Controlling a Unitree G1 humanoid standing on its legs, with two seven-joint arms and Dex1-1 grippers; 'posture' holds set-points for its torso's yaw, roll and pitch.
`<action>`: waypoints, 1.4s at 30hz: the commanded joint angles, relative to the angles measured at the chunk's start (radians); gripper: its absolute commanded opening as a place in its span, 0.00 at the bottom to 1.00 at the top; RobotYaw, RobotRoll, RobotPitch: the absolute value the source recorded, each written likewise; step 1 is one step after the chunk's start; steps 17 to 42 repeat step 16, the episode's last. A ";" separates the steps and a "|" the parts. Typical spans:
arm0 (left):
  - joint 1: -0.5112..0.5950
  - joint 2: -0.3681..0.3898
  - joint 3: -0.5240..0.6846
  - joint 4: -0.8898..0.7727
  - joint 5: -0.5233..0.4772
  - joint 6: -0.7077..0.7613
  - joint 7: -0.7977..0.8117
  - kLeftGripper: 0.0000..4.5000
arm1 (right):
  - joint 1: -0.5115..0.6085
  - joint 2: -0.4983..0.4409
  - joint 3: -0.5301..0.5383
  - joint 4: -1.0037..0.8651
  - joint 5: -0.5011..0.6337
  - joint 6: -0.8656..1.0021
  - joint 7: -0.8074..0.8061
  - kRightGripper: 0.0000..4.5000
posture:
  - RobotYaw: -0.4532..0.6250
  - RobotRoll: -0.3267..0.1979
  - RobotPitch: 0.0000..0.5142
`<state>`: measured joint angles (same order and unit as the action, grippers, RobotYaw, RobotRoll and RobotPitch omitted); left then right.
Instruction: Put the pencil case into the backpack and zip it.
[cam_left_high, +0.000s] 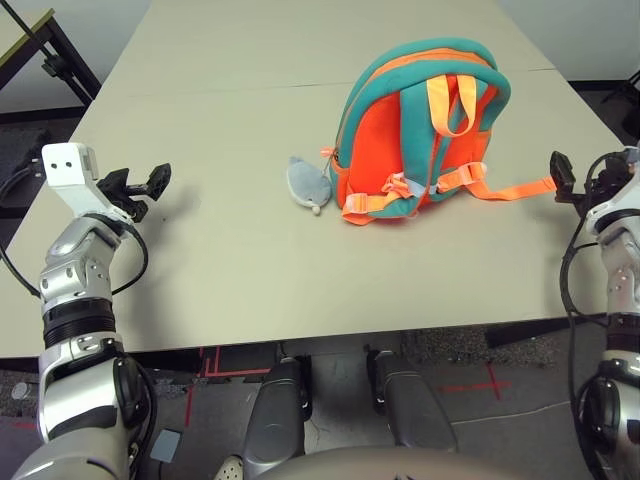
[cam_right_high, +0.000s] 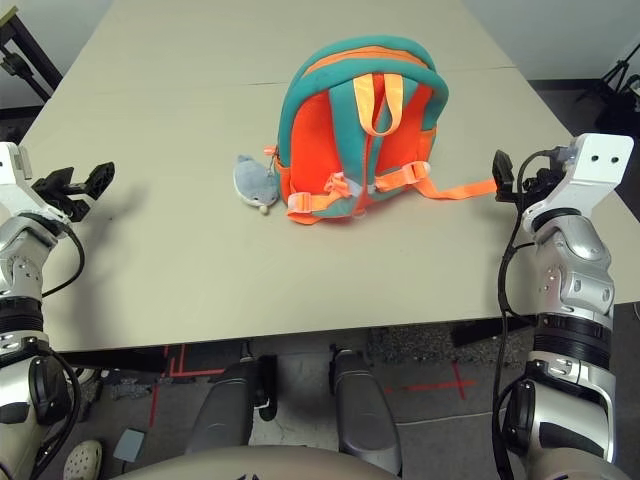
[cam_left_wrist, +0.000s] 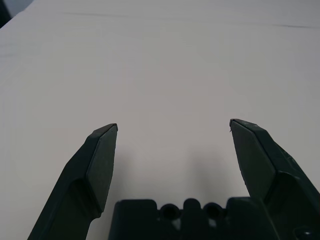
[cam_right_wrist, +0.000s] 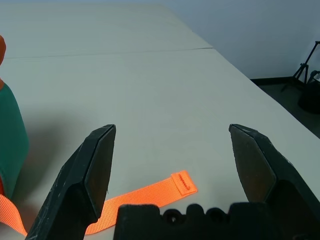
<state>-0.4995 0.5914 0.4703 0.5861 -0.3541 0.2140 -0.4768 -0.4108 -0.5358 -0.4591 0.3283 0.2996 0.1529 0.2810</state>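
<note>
Near the front edge of a beige table (cam_left_high: 230, 250), the left gripper (cam_left_high: 140, 185) and right gripper (cam_right_high: 505, 175) hover at either side, fingers spread wide and empty. Mid-table lies the backpack (cam_left_high: 420, 130), straps up, a grey plush toy (cam_left_high: 308, 183) beside it, one orange strap (cam_right_wrist: 145, 195) trailing toward the right gripper. Beyond, a dark tripod (cam_right_wrist: 305, 75) stands partly cut off.
</note>
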 joint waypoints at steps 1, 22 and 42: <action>0.009 -0.008 0.013 0.034 -0.004 -0.028 0.027 1.00 | 0.008 -0.002 -0.014 0.028 0.008 -0.019 -0.003 0.99 | 0.31 0.62 0.39; 0.002 0.009 0.005 0.101 -0.003 -0.053 0.026 1.00 | 0.021 -0.005 -0.010 0.034 0.013 -0.015 -0.002 0.99 | 0.30 0.62 0.43; 0.002 0.009 0.005 0.101 -0.003 -0.053 0.026 1.00 | 0.021 -0.005 -0.010 0.034 0.013 -0.015 -0.002 0.99 | 0.30 0.62 0.43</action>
